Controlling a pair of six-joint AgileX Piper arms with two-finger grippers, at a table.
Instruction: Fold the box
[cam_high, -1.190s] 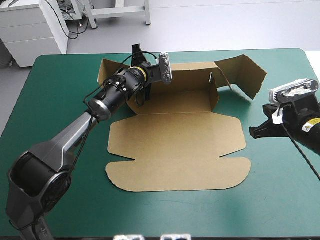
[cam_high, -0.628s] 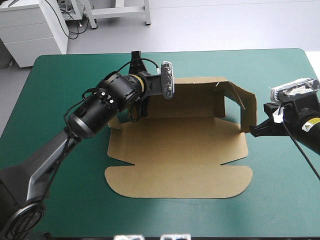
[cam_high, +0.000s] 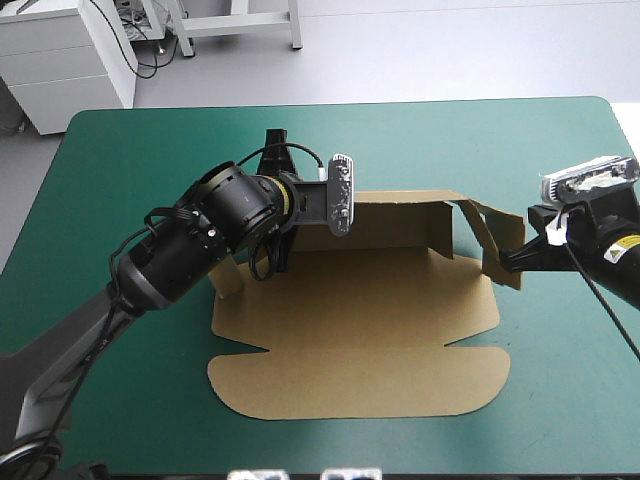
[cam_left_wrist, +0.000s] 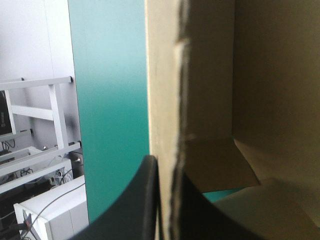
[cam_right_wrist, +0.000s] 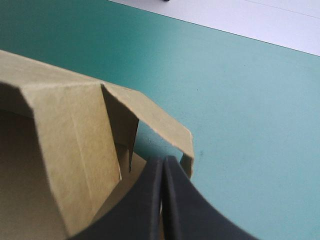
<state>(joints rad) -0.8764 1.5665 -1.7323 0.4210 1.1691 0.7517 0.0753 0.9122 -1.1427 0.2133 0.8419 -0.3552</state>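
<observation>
Raising walls: left fingers (cam_left_wrist: 130, 210) clamp the back wall (cam_high: 400, 222) of the box (cam_high: 350, 320), right fingers (cam_right_wrist: 145, 200) closed on nothing against the side flap (cam_high: 497, 252); next, probably push it inward.

Box (cam_high: 350, 330) sits mid-table (cam_high: 560, 400). The lid panel lies flat toward the near edge, the base panel is behind it, and the back wall (cam_high: 390, 220) stands upright along the base's far side. The left side flap (cam_high: 230, 272) stands at the base's left end. The right side flap (cam_high: 500, 248) is at its right end, bent inward. Left gripper (cam_left_wrist: 166, 167) is at the back wall's left end, with the board edge between its fingers. Right gripper (cam_right_wrist: 163, 161) is right of the box, its tips against the right side flap's outer face.
</observation>
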